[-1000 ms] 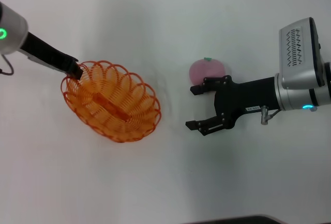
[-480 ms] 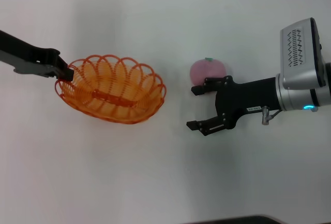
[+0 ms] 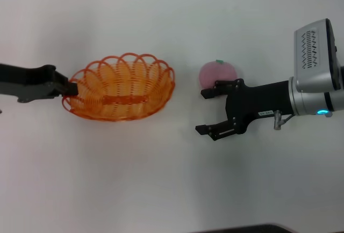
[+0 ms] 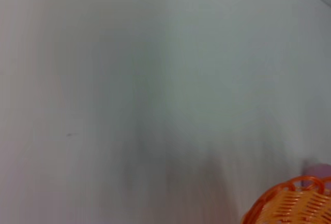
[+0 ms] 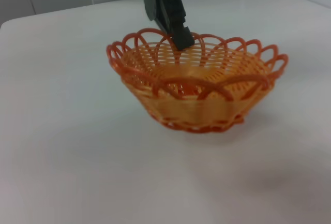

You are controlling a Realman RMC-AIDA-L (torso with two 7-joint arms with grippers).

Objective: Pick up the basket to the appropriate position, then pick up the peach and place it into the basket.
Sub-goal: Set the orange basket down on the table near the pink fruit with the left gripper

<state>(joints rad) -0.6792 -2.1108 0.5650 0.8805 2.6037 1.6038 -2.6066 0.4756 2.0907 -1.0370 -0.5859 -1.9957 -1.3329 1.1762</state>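
Note:
The orange wire basket [image 3: 129,82] lies left of centre on the white table, with nothing in it. My left gripper [image 3: 70,89] is shut on its left rim; the right wrist view shows that gripper [image 5: 178,33] clamped over the far rim of the basket [image 5: 196,87]. A corner of the basket [image 4: 289,206] shows in the left wrist view. The pink peach [image 3: 217,73] with its green stub sits on the table to the basket's right. My right gripper [image 3: 204,112] is open just in front of the peach, its upper finger [image 3: 208,92] almost touching the fruit.
The white table [image 3: 161,179] spreads all around. A dark edge [image 3: 242,228] runs along the near side.
The left arm has swung the basket round so that it lies level, and carried it a little right and away. The right gripper and the peach have hardly moved.

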